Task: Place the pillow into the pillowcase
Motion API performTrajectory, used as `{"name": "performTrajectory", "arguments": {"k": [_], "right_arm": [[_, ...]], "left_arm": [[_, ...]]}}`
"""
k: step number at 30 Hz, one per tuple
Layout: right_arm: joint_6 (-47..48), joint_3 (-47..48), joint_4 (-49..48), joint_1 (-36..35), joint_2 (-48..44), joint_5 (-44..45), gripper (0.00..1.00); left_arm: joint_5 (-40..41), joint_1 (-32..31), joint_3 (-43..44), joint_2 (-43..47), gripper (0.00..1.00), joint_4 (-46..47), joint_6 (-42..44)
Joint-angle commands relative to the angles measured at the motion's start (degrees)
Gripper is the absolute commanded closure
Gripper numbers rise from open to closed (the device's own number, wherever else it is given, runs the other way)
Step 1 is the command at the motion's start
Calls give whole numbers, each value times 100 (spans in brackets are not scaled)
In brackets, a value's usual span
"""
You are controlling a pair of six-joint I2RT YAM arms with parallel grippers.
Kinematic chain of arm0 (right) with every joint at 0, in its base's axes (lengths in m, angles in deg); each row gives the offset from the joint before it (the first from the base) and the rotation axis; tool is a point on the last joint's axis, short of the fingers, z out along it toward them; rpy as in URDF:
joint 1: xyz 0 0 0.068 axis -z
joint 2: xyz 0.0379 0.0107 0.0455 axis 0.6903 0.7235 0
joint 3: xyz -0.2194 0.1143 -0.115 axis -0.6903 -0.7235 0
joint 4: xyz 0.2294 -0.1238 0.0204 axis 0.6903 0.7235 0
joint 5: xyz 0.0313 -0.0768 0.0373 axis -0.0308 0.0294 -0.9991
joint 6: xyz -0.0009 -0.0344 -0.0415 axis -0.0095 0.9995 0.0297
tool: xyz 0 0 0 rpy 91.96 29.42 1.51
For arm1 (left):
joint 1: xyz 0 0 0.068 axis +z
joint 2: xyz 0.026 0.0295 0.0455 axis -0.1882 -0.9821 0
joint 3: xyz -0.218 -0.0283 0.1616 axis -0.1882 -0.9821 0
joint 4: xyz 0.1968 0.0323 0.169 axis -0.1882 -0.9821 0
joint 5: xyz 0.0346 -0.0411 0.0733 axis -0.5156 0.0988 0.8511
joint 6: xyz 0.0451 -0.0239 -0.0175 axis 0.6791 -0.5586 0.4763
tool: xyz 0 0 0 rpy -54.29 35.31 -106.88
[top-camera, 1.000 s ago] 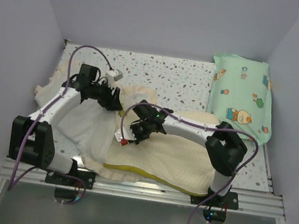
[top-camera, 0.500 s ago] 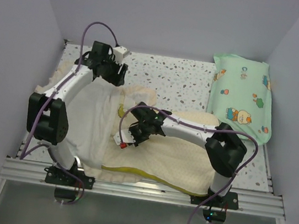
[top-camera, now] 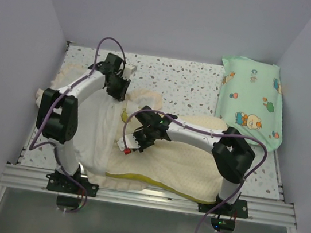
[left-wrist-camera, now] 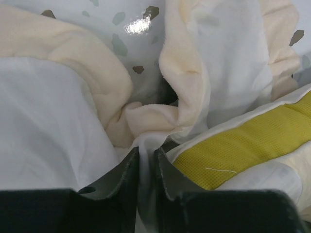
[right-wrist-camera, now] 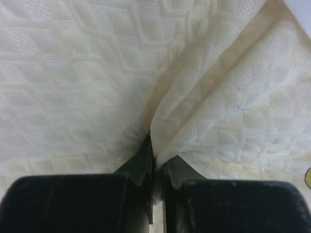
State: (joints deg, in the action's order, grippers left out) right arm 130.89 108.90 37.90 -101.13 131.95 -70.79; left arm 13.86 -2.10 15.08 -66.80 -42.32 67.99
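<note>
1. Top external view: the pillow (top-camera: 189, 165) lies on the worktop (top-camera: 178, 79), its left end just at the pillowcase (top-camera: 93, 125) mouth.
2. My left gripper (left-wrist-camera: 146, 154) pinches pillowcase fabric, and my right gripper (right-wrist-camera: 154, 145) is clamped on a pillow fold.
3. I judge most of the insertion remains.

top: high, rear, looking down | wrists: close-up | shared: pillow (top-camera: 189, 162)

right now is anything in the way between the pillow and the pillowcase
Nothing visible does. The pillow lies against the pillowcase; the left gripper pinches the case's fabric, the right gripper pinches the pillow. The mint-green pillow sits apart, far right.
</note>
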Motion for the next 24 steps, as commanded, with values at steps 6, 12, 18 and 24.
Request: {"name": "performTrajectory", "arguments": {"k": [6, 12, 18, 24], "right_arm": [[191, -232, 780, -238, 356, -214, 100], [191, 5, 956, -247, 523, -285, 100], [95, 330, 904, -238, 681, -250, 100], [-651, 681, -177, 68, 716, 286, 100]], "left_arm": [[-821, -76, 422, 256, 100, 28, -155], [-1446, -269, 536, 662, 100, 547, -409], [-1946, -506, 457, 654, 100, 776, -691], [-2974, -664, 105, 356, 100, 1048, -893]]}}
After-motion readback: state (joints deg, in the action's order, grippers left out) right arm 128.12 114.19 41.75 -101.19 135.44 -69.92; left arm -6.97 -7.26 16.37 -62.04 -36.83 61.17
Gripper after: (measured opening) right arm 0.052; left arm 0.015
